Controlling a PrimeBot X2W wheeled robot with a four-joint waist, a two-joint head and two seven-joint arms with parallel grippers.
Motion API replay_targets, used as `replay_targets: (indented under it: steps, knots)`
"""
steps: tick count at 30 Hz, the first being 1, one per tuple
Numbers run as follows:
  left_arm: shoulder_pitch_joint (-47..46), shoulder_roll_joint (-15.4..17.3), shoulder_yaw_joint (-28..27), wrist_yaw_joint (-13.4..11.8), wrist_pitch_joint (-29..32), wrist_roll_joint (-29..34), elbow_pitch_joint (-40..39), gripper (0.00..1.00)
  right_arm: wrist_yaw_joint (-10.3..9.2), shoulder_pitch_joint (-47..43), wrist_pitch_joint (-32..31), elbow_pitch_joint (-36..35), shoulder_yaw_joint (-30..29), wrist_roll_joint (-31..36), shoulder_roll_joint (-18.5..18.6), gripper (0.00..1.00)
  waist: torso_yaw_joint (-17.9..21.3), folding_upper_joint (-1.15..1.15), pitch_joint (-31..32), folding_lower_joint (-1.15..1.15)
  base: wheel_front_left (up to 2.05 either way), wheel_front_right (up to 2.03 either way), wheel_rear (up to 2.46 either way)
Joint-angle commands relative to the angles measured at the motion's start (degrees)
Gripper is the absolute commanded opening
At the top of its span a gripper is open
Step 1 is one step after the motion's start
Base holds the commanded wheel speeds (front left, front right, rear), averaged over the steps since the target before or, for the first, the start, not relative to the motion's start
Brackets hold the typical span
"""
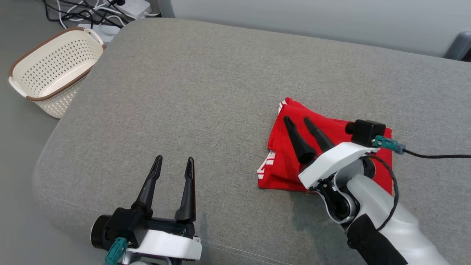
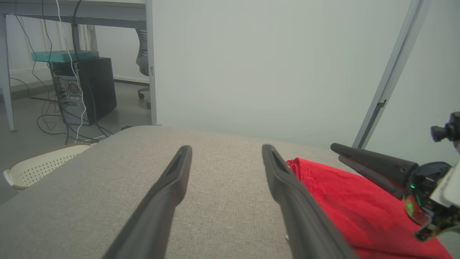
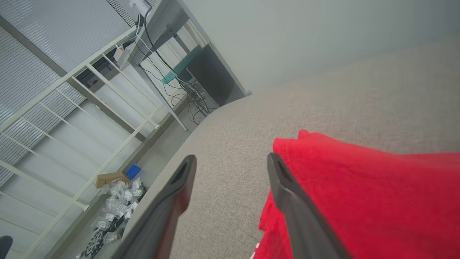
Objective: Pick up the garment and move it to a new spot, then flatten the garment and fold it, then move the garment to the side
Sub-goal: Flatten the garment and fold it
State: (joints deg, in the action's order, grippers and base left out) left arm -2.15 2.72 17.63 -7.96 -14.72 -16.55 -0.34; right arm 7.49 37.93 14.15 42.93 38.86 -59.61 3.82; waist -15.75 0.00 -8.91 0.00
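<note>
We see a broad grey cushion (image 1: 206,103), coarse woven fabric with rounded corners and a stitched seam near its front edge, spread across the head view. On its right half lies the red garment (image 1: 279,165), a matte knit folded into a rough wedge that narrows at the far end, with white stripes at its left edge and near-left corner. Beside the cushion's far left corner, on the floor, stands a cream plastic basket (image 1: 55,70), oval and perforated, with a brown rim. The right arm's white forearm (image 1: 415,232) reaches in from the lower right, a black cable looping past its wrist. The right gripper (image 1: 296,119) is over the garment's middle, its two tapered dark fingers spread apart and holding nothing; they do not touch the cloth. The left gripper (image 1: 174,159) sits over bare cushion, well apart from the garment, its fingers pointing away from the robot and likewise spread with nothing between them.
</note>
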Motion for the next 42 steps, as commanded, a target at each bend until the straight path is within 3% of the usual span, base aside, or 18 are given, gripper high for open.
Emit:
replay_targets:
  steps: [1,8,16,27,42]
  knots:
    - [-1.8,0.2,-2.2,-0.2,-0.3,0.6,-1.3,1.0,0.0,1.2,0.8,-2.2,-1.1,3.3,-0.9,1.0,0.9,0.0,0.6,0.0,0.0,0.0,0.0]
    - [-1.6,0.2,-3.3,-0.1,-0.3,0.9,-1.7,1.0,0.0,-3.2,0.8,-8.9,-11.6,21.8,0.2,1.0,5.0,0.0,1.6,0.0,0.0,0.0,0.0]
    - [-2.2,0.2,-4.5,0.1,-0.3,0.7,-1.6,1.0,0.0,-10.0,0.8,-17.8,-20.5,36.6,1.7,1.0,11.5,0.0,2.0,0.0,0.0,0.0,0.0]
    - [-0.5,0.2,-9.0,1.0,-0.3,0.7,-0.3,1.0,0.0,-18.7,0.8,-24.9,-25.6,41.2,1.0,1.0,20.8,0.0,4.9,0.0,0.0,0.0,0.0]
    - [3.5,0.2,-12.4,2.8,-0.3,1.2,1.2,1.0,0.0,-28.5,0.9,-30.6,-29.2,42.2,3.1,1.0,22.7,0.0,8.6,0.0,0.0,0.0,0.0]
